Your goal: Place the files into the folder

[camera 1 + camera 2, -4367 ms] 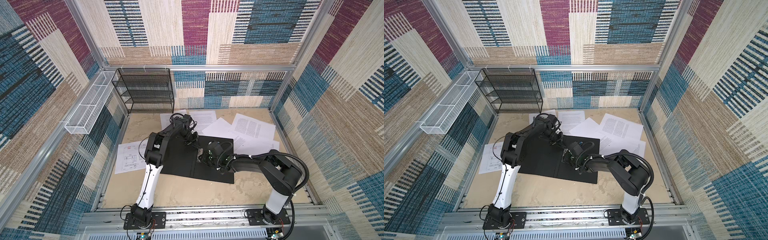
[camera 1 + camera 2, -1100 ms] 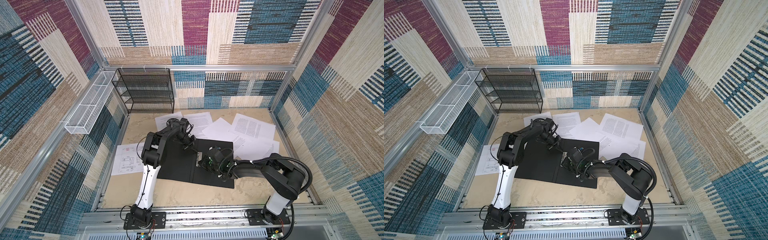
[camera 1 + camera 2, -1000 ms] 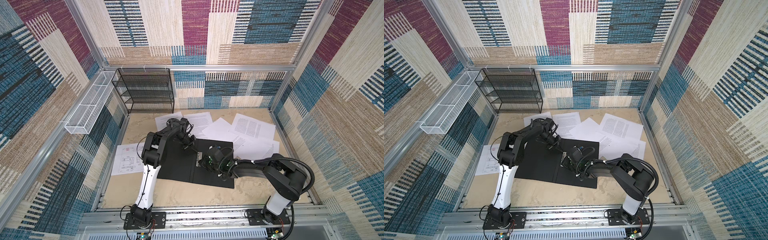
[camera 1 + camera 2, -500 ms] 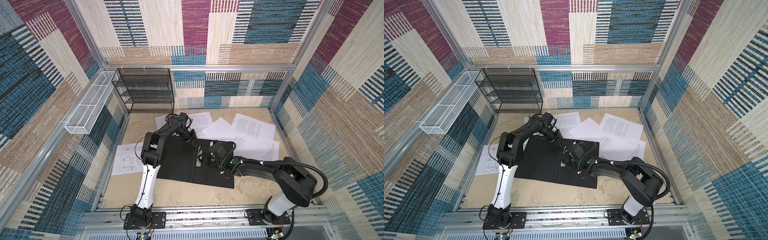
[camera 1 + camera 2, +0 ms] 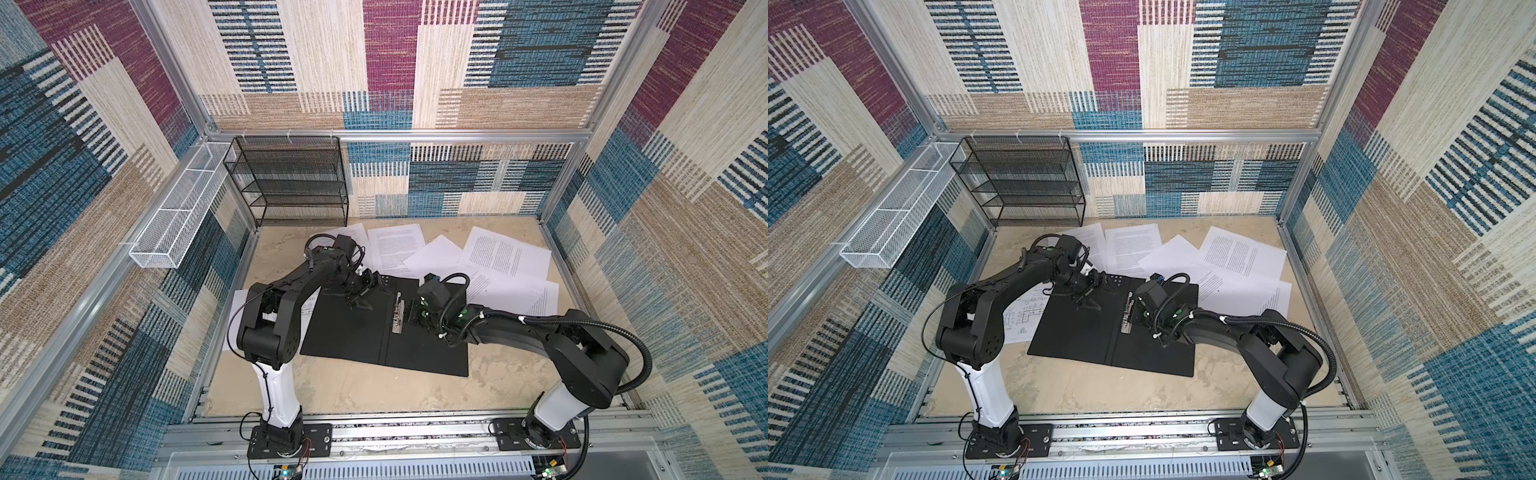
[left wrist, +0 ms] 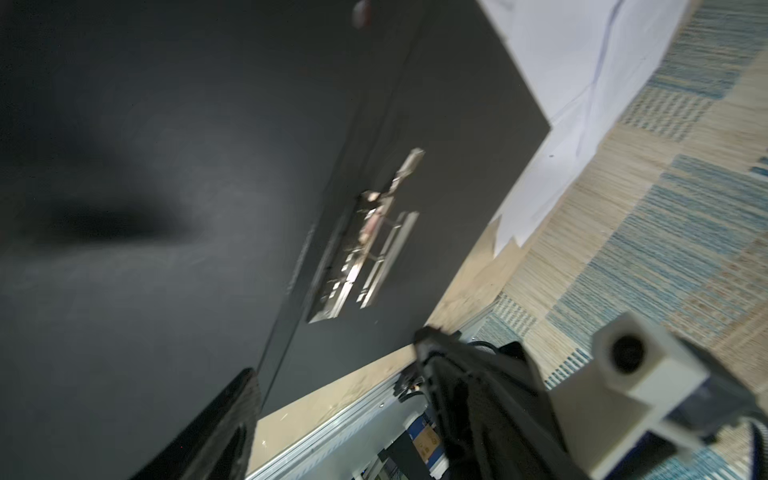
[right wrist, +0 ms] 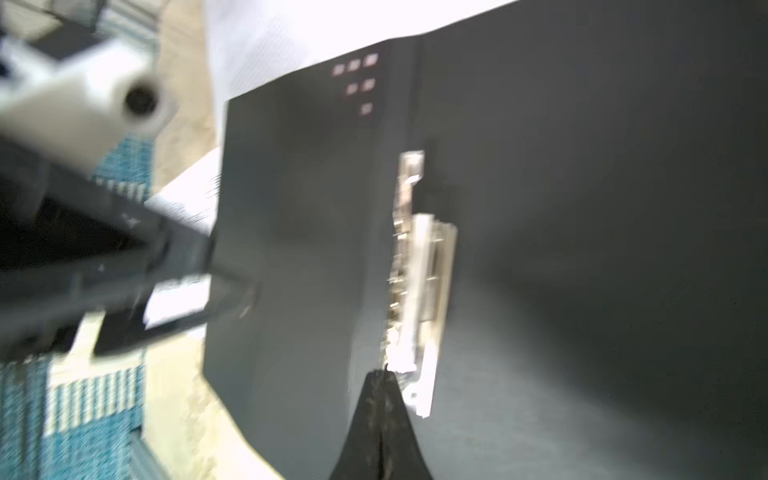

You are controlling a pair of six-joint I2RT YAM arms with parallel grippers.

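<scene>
The folder (image 5: 353, 332) (image 5: 1084, 332) lies open on the table, black inside up, with its metal clip (image 5: 398, 318) (image 7: 415, 270) (image 6: 365, 245) on the spine. My left gripper (image 5: 361, 286) (image 6: 336, 395) hovers open and empty over the folder's far left part. My right gripper (image 5: 411, 318) (image 7: 380, 374) is shut, its tip at the near end of the clip; nothing shows between its fingers. The files, white printed sheets (image 5: 505, 251) (image 5: 1133, 245), lie loose behind and to the right of the folder. One sheet with drawings (image 5: 1025, 316) lies at its left, partly under my left arm.
A black wire rack (image 5: 286, 178) stands at the back left. A white mesh basket (image 5: 178, 216) hangs on the left wall. Patterned walls close in three sides, and an aluminium rail (image 5: 374, 428) runs along the front.
My left gripper has gone from shut to open above the folder. My right gripper has gone from slightly open to shut beside the clip.
</scene>
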